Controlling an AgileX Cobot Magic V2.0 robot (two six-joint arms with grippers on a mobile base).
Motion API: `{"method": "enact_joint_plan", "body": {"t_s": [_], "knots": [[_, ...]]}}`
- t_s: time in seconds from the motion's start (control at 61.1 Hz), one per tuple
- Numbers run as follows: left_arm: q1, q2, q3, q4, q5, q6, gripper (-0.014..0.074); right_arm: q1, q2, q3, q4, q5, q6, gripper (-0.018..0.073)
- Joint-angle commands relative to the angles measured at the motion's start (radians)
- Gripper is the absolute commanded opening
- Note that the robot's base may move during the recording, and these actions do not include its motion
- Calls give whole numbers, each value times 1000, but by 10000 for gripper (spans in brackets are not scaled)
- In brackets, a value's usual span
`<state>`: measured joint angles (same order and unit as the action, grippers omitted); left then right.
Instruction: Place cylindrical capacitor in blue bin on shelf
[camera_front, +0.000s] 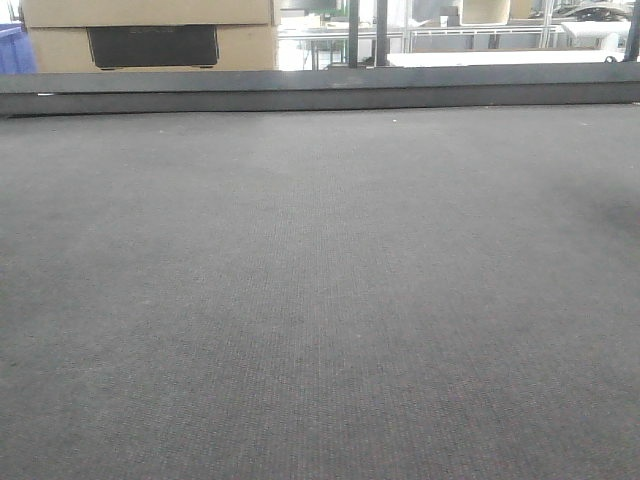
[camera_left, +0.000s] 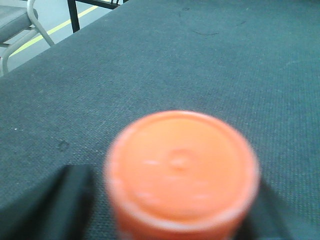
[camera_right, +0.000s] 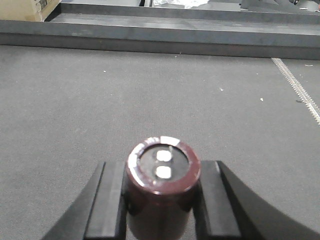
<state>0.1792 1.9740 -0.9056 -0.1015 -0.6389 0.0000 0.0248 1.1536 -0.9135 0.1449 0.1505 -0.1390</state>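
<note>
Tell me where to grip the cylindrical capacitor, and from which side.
Grip the curved maroon wall of the cylindrical capacitor just below its rim, pads on opposite sides, as the right hand does. Come in from the side, across its axis, keeping the terminal face clear.

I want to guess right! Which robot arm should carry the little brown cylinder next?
Right. The right gripper is shut on the cylindrical capacitor, a finger on each side. The left gripper has an orange round thing between its fingers.
</note>
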Motion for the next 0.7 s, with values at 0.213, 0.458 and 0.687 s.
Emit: {"method": "enact_joint_plan", "body": {"t_s": [0.213,0.458,0.687], "knots": [[0,-33,-6,50,29,0,-109,-1,-12,-4,-1,-18,-1,-162],[-41,-274,-6,206,228,0,-110,-1,-12,-4,-1,10,-1,-162],[-149,-562,-7,204,545,0,-110,-1,-12,-4,-1,99,-1,-162]]}}
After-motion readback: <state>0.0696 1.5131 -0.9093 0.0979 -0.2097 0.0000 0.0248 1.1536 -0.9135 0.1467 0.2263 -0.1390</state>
